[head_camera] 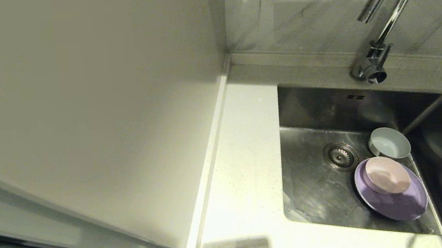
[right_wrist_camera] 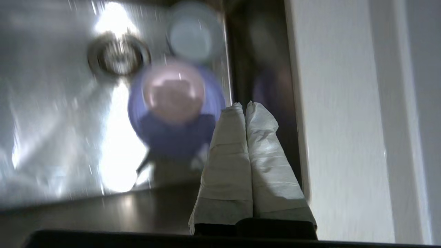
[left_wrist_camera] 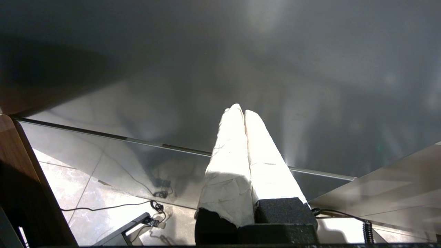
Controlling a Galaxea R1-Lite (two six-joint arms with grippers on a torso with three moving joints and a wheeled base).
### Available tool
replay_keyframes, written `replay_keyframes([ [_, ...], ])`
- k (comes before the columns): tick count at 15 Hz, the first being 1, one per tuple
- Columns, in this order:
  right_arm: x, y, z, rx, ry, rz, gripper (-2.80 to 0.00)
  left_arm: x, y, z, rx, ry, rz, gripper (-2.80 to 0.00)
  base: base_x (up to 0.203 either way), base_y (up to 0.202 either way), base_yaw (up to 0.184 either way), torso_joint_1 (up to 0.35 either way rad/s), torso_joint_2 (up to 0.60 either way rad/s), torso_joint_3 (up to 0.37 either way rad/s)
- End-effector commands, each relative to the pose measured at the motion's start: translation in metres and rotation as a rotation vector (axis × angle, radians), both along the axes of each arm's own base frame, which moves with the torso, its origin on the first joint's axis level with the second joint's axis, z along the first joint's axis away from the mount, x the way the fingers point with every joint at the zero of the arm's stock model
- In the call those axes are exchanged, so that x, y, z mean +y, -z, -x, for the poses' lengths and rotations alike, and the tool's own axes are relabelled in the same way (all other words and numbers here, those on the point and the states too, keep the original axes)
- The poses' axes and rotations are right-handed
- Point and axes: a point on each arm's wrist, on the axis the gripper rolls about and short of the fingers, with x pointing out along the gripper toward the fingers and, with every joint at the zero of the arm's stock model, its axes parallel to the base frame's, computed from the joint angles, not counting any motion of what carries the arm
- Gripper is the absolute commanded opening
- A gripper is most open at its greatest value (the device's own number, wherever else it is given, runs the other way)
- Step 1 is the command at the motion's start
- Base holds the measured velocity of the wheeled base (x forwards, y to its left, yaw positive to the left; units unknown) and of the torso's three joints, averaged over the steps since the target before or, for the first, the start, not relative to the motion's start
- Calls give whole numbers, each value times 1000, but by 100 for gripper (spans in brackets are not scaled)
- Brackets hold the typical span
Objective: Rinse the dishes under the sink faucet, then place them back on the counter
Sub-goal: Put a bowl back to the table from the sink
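We see the lavender plate (head_camera: 393,202) lying on the floor of the stainless steel sink (head_camera: 314,188), the pink bowl (head_camera: 387,174) resting on it and the pale blue-white bowl (head_camera: 389,143) just beside it, near the drain strainer (head_camera: 340,156). Our right gripper (right_wrist_camera: 245,105) hangs above the sink's edge, fingers pressed together and empty. Our left gripper (left_wrist_camera: 241,110), likewise closed on nothing, is down low away from the white speckled counter (head_camera: 246,170). The chrome faucet (head_camera: 388,16) stands behind the sink.

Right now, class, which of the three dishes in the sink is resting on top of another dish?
The pink bowl: it sits on the lavender plate, while the pale blue-white bowl stands alone on the sink floor.
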Motion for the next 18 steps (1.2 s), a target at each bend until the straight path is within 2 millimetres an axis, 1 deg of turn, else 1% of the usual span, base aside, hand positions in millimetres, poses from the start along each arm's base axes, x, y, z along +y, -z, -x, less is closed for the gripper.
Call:
replay_keyframes([
  [1, 3, 34, 47, -12, 13, -46, -280, 0, 1, 0, 2, 0, 0, -280, 0, 0, 0, 0, 0, 0],
  [2, 4, 44, 60, -9, 33, -102, -280, 0, 1, 0, 2, 0, 0, -280, 0, 0, 0, 0, 0, 0],
  [3, 4, 47, 69, 16, 41, -139, -280, 0, 1, 0, 3, 0, 0, -280, 0, 0, 0, 0, 0, 0],
  [4, 5, 41, 75, 29, 36, -182, -280, 0, 1, 0, 3, 0, 0, -280, 0, 0, 0, 0, 0, 0],
  [5, 6, 29, 80, 18, 17, -241, -280, 0, 1, 0, 2, 0, 0, -280, 0, 0, 0, 0, 0, 0],
  [7, 8, 10, 87, 17, -31, -387, -280, 0, 1, 0, 2, 0, 0, -280, 0, 0, 0, 0, 0, 0],
  [8, 9, 7, 89, 59, -38, -428, -280, 0, 1, 0, 3, 0, 0, -280, 0, 0, 0, 0, 0, 0],
  [10, 10, 8, 92, 169, -49, -460, -280, 0, 1, 0, 3, 0, 0, -280, 0, 0, 0, 0, 0, 0],
  [12, 11, 10, 93, 215, -99, -502, -280, 0, 1, 0, 2, 0, 0, -280, 0, 0, 0, 0, 0, 0],
  [15, 12, 12, 92, 257, -149, -460, -280, 0, 1, 0, 2, 0, 0, -280, 0, 0, 0, 0, 0, 0],
  [16, 11, 12, 86, 285, -166, -431, -280, 0, 1, 0, 3, 0, 0, -280, 0, 0, 0, 0, 0, 0],
  [18, 10, 2, 66, 323, -178, -404, -280, 0, 1, 0, 2, 0, 0, -280, 0, 0, 0, 0, 0, 0],
])
